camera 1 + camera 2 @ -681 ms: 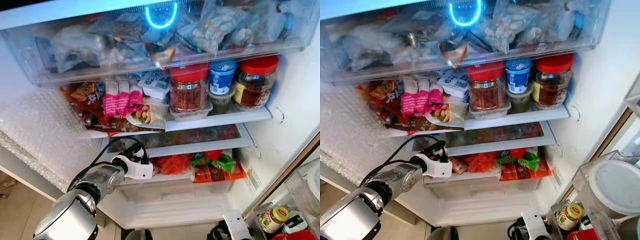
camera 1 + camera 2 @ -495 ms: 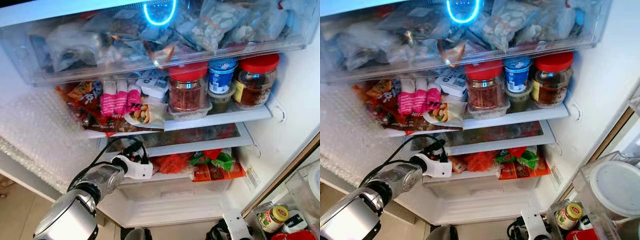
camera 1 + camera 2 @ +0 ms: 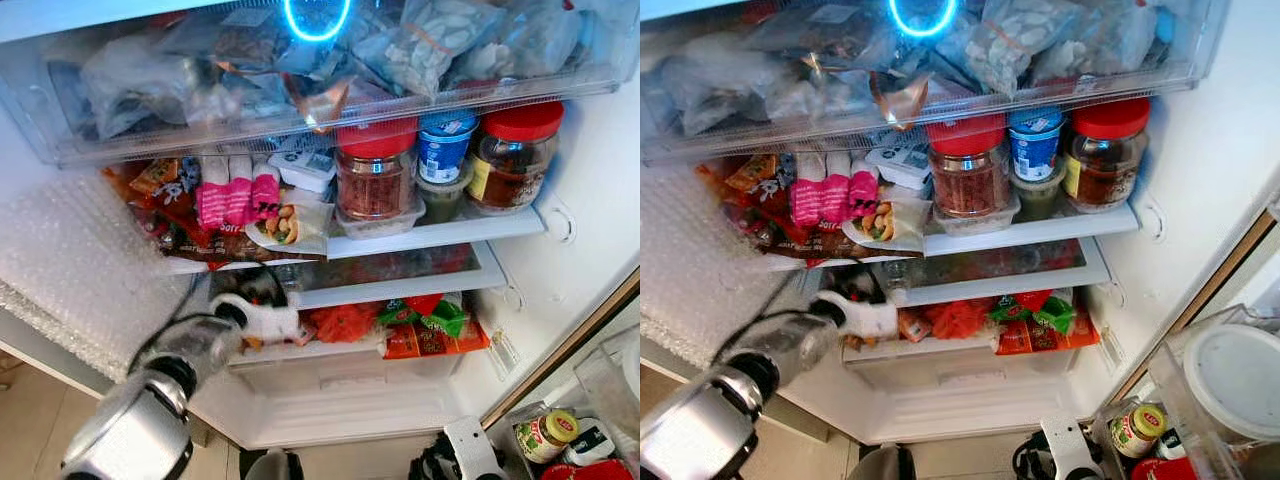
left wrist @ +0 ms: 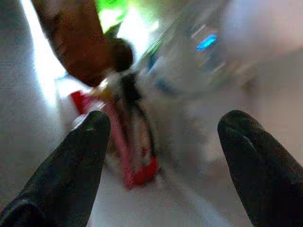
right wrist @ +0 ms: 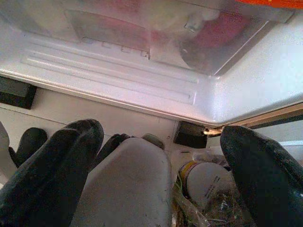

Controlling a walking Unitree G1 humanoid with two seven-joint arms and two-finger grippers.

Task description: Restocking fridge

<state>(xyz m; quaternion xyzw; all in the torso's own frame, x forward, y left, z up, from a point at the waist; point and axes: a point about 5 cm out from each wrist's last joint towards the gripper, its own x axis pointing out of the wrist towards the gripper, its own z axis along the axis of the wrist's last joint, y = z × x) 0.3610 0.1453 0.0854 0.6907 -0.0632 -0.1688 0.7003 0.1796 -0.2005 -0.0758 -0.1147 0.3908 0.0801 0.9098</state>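
The open fridge [image 3: 560, 190] is packed: a clear drawer [image 3: 300, 70] at twelve o'clock, red-lidded jars [image 3: 375, 170] on the white shelf below. At seven o'clock the left gripper [image 4: 161, 142] reaches onto the lower shelf [image 3: 400, 290], fingers spread wide, empty. The right gripper [image 5: 156, 161] hangs near the fridge's base, also spread, gripping nothing.

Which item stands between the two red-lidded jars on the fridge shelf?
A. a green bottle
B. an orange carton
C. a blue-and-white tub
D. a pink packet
C: the blue-and-white tub stands between the red-lidded jar of reddish food and the red-lidded jar of brown food on the white shelf.
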